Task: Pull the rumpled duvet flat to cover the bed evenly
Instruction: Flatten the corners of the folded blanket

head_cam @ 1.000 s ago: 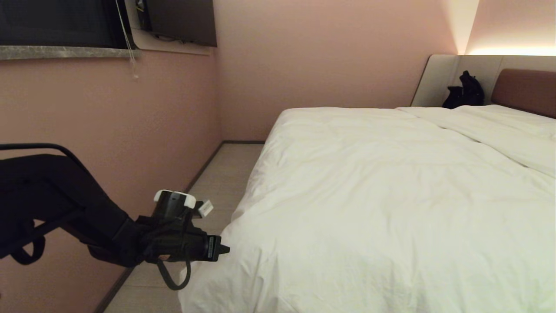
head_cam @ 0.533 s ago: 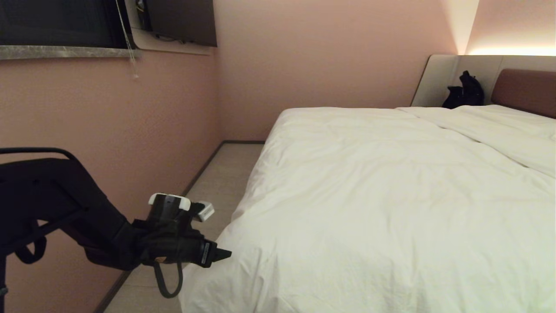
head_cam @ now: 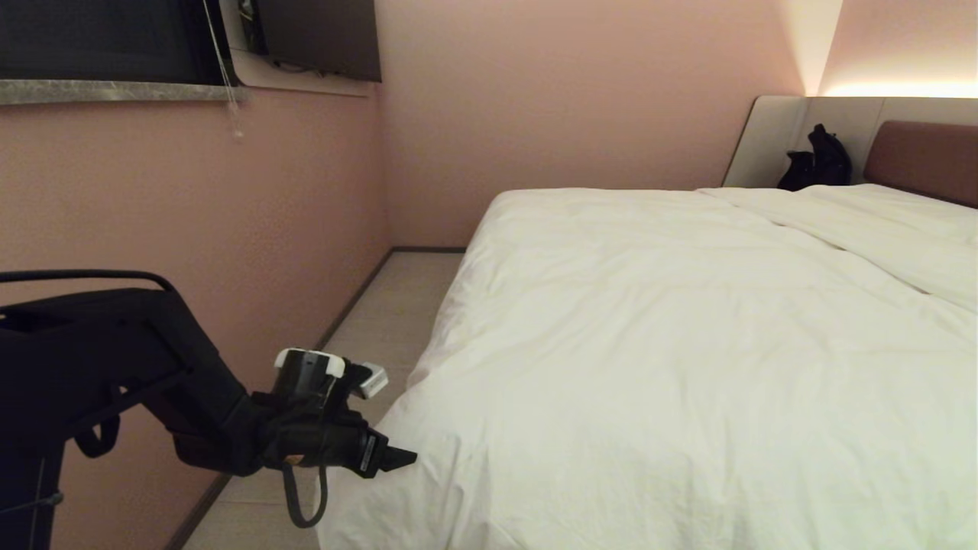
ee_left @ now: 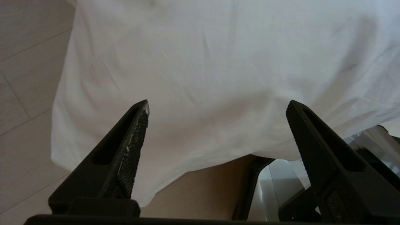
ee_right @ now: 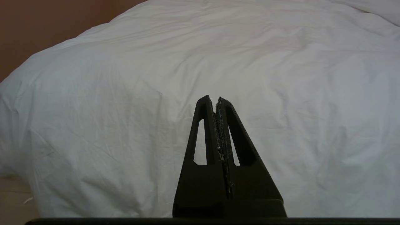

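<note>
At the near left corner of the bed (head_cam: 928, 156), the left end effector (head_cam: 409, 458) sits low beside the hanging edge of the duvet (head_cam: 649, 344); its two black fingers (ee_left: 134, 131) are spread wide apart with nothing between them; the wrist view shows the white cloth just past the tips, and I cannot tell if a tip brushes it; the black arm behind it reaches in from the left, close to the pink wall (head_cam: 191, 206); a loop of black cable (head_cam: 306, 496) hangs under the wrist.

The duvet is big, white and puffy; it lies over the whole bed top and drapes down the foot and the left side toward the pale floor (head_cam: 390, 305); it has soft wrinkles near the corner by the end effector; a long ridge runs across it near the head of the bed; the brown headboard shows at the far right, set in a pale grey panel (head_cam: 772, 137); a small black thing (head_cam: 817, 160) leans on that panel, beside the duvet's far edge.

The right end effector (ee_right: 217, 100) is out of the head view; in its own wrist view its two fingers are pressed flat together, holding nothing, and they point at the duvet from the foot of the bed.

A dark window (head_cam: 99, 38) with a grey sill is high on the wall left of the bed.
</note>
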